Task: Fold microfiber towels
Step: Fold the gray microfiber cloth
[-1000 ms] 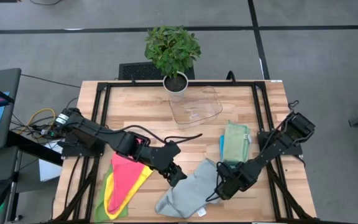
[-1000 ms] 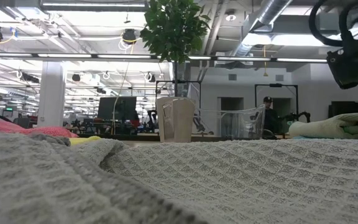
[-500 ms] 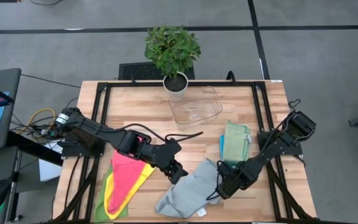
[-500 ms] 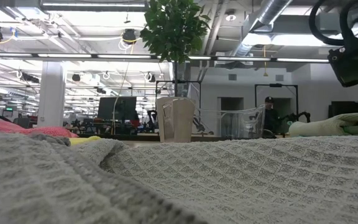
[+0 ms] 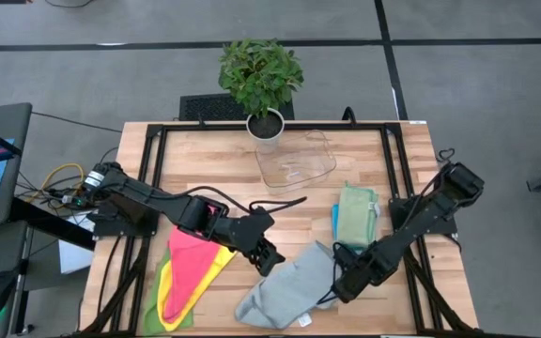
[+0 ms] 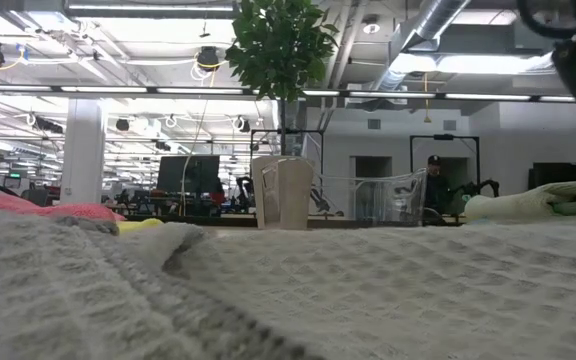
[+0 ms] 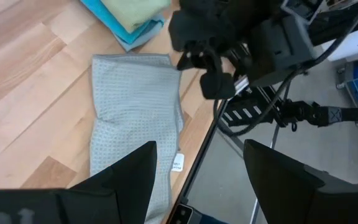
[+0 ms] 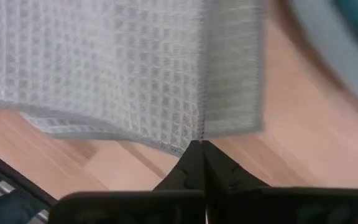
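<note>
- Clear plastic tray [image 5: 295, 161] sits at the upper centre of the high view, just below the potted plant [image 5: 262, 80]; nothing can be made out inside it.
- The grey towel [image 5: 285, 289] lies at the lower centre of the high view, its long axis slanting from lower left to upper right; a small white tag [image 5: 302, 322] shows near its lower edge.
- The right gripper [image 5: 340, 282] is at the towel's right-hand edge; in the right wrist view its fingers [image 8: 191, 167] are pressed together on the towel's hem.
- The left gripper [image 5: 269, 258] sits just beside the towel's upper-left edge; the left wrist view shows its fingers [image 7: 135, 177] spread apart, with nothing between them.
- The high view shows the pink towel [image 5: 193, 264] lying on yellow and green ones at lower left, and the folded green towel [image 5: 356, 215] on a blue one at centre right.
- The lower part of the low view is filled with grey waffle weave, with the plant's white pot [image 6: 282, 191] and the tray behind it.
</note>
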Available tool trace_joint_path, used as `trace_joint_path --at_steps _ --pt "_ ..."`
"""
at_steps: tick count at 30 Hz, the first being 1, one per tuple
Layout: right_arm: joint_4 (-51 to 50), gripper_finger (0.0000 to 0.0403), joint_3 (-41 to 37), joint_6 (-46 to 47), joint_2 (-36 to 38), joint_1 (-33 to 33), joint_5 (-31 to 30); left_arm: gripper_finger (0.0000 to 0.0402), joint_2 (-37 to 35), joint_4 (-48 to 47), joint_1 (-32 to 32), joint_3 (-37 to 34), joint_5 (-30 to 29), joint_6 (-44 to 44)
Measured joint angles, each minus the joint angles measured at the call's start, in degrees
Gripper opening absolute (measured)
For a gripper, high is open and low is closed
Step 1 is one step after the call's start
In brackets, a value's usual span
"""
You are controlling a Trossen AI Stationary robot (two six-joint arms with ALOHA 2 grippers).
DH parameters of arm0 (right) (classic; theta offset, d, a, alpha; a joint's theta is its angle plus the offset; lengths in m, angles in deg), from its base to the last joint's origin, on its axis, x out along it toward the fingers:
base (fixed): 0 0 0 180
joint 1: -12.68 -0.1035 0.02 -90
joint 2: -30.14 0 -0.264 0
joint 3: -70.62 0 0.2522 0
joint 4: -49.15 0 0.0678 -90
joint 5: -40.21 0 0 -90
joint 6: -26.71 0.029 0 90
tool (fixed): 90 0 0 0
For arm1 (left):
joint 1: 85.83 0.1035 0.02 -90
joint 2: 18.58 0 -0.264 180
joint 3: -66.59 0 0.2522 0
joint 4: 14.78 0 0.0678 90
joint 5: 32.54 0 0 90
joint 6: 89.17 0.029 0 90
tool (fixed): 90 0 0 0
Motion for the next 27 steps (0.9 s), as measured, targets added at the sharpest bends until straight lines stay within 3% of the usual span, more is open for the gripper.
trace_joint_path --at_steps 6,16,27 --pt "-9.0 0.0011 0.0 4.7 2.7 -2.3 0.0 0.0233 0.0 0.0 0.5 0.0 -0.2 0.9" --pt "-17.0 0.0016 0.0 4.7 0.3 -1.9 1.4 0.0233 0.0 0.2 2.8 0.0 -0.5 3.4" --pt "-13.2 0.0029 -3.5 3.4 -3.8 -2.5 3.2 0.0233 7.7 8.8 4.7 0.1 5.3 4.6"
